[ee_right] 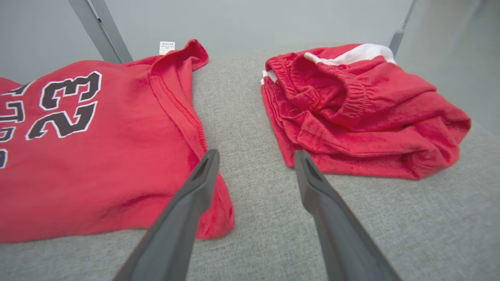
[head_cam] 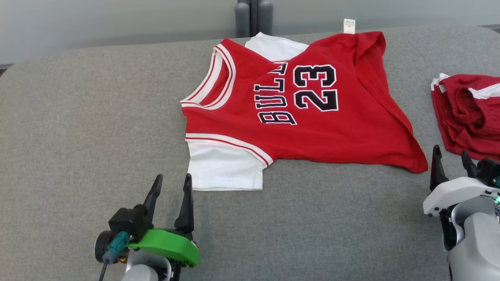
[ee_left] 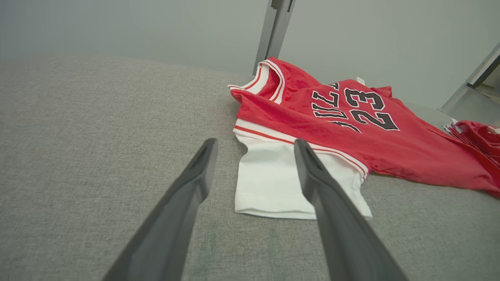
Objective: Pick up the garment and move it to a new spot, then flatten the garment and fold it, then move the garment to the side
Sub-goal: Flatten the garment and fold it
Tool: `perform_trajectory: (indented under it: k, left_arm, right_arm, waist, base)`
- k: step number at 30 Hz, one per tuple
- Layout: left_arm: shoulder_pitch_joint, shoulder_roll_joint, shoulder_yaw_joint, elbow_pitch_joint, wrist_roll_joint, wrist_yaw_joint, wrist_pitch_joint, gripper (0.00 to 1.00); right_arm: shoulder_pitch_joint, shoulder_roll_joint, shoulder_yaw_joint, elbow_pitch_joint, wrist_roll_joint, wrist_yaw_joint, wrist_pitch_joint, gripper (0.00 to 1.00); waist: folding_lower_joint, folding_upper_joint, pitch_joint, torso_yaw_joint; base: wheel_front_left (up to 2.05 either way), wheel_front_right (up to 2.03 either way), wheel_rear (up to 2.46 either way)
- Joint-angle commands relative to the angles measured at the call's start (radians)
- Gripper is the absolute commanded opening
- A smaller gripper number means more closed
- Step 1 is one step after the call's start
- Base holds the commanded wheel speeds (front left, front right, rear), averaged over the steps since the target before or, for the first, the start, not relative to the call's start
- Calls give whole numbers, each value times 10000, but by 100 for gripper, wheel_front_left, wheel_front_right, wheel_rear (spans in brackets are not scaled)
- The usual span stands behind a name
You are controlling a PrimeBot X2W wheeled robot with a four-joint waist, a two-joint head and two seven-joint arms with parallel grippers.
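The garment (head_cam: 312,117) is a red jersey with white sleeves and a black "23", lying spread on the grey table, collar to the left. Its near white sleeve (ee_left: 273,183) lies just ahead of my left gripper (head_cam: 172,183), which is open and empty above the cloth-covered surface. My right gripper (head_cam: 453,156) stands open at the lower right, hovering by the jersey's bottom hem corner (ee_right: 218,218); in the right wrist view (ee_right: 256,156) nothing sits between its fingers. The jersey (ee_right: 97,156) is flat apart from a turned-up far hem.
A bundle of folded red shorts (head_cam: 468,113) with white trim lies at the table's right edge, close to my right gripper, also the shorts (ee_right: 359,113) right of the fingers. The grey table (head_cam: 78,136) stretches bare to the left. A grey post (head_cam: 254,17) stands behind.
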Motion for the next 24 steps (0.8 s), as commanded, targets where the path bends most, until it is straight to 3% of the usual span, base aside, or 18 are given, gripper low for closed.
perform_trajectory:
  k: [1, 12, 24]
  left_arm:
    - [157, 28, 16, 2, -16, 7, -31, 100]
    - [704, 28, 80, 117, -204, -22, -31, 100]
    - [1385, 28, 195, 109, -357, 34, -31, 100]
  right_arm:
    - [242, -14, 63, -287, -83, -16, -44, 100]
    - [1567, 250, 1547, -2706, -23, -16, -48, 100]
    - [3025, 244, 2987, -3759, 1112, -16, -48, 100]
  waist:
    - [0, 0, -181, -69]
    - [0, 0, -1130, -251]
    - [0, 0, -1660, -243]
  base:
    - [0, 0, 0]
    - [0, 0, 0]
    - [0, 0, 0]
